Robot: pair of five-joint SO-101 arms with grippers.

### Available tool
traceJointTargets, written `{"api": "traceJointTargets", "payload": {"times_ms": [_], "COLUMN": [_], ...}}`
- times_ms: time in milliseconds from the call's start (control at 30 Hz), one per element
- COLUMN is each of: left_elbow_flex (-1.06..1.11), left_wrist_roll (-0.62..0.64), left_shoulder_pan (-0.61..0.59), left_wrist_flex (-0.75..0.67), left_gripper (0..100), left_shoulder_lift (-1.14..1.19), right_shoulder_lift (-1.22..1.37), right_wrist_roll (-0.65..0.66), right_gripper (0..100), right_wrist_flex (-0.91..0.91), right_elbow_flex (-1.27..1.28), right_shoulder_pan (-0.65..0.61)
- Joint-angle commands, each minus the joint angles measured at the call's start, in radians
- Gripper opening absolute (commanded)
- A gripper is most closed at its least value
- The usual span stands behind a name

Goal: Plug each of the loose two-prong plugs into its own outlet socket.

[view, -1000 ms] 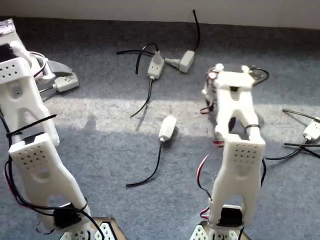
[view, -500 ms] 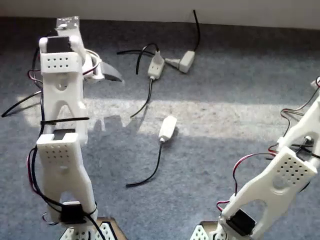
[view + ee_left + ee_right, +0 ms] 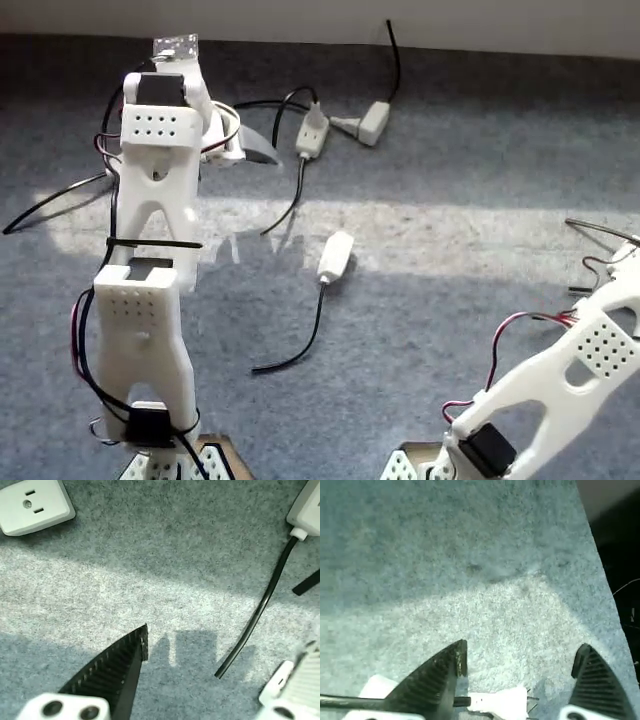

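Observation:
A white outlet socket (image 3: pixel 335 256) with a black cable lies mid-carpet. Farther back lies a white socket block (image 3: pixel 312 132) on a black cable, with a white adapter (image 3: pixel 372 122) beside it. My left gripper (image 3: pixel 243 147) hovers open just left of that block. Its dark finger (image 3: pixel 125 667) shows in the left wrist view, with a white outlet socket (image 3: pixel 32 504) on the carpet beyond and the block's cable (image 3: pixel 255 622) to one side. My right gripper (image 3: pixel 522 662) is open at the far right, directly over a white plug (image 3: pixel 500 701) whose prongs show.
The grey carpet (image 3: pixel 430 230) has a sunlit band across it. Black cables (image 3: pixel 600 232) lie at the right edge, and another trails off to the left (image 3: pixel 50 205). The carpet's edge and a dark drop (image 3: pixel 620 555) lie beyond the right gripper.
The left arm swung from the left edge rightward toward the socket block. The right arm swung from mid-table out to the right edge.

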Motion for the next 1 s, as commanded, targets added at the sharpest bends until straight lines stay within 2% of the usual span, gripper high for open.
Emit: {"api": "traceJointTargets", "payload": {"times_ms": [0,200,367,667,767,967], "left_elbow_flex": [-0.004,-0.004,-0.004,-0.007,-0.007,-0.005], "left_wrist_roll": [0.009,0.009,0.009,0.009,0.009,0.009], "left_shoulder_pan": [0.016,0.045,0.058,0.064,0.073,0.082], "left_wrist_flex": [-0.003,-0.003,-0.002,-0.003,-0.003,-0.003], "left_gripper": [44,44,44,44,44,44], "left_shoulder_lift": [-0.010,-0.015,-0.018,-0.018,-0.018,-0.018], "right_shoulder_lift": [0.021,0.120,0.151,-0.030,-0.110,-0.245], "right_wrist_roll": [0.132,0.308,0.485,0.509,0.407,0.025], "right_gripper": [32.4,32.0,21.7,19.6,19.6,28.1], "right_wrist_flex": [-0.071,-0.068,-0.005,0.549,0.621,0.627], "right_elbow_flex": [-0.058,-0.058,-0.058,-0.059,-0.059,-0.059], "right_shoulder_pan": [0.028,0.054,0.076,0.124,0.134,0.162]}}
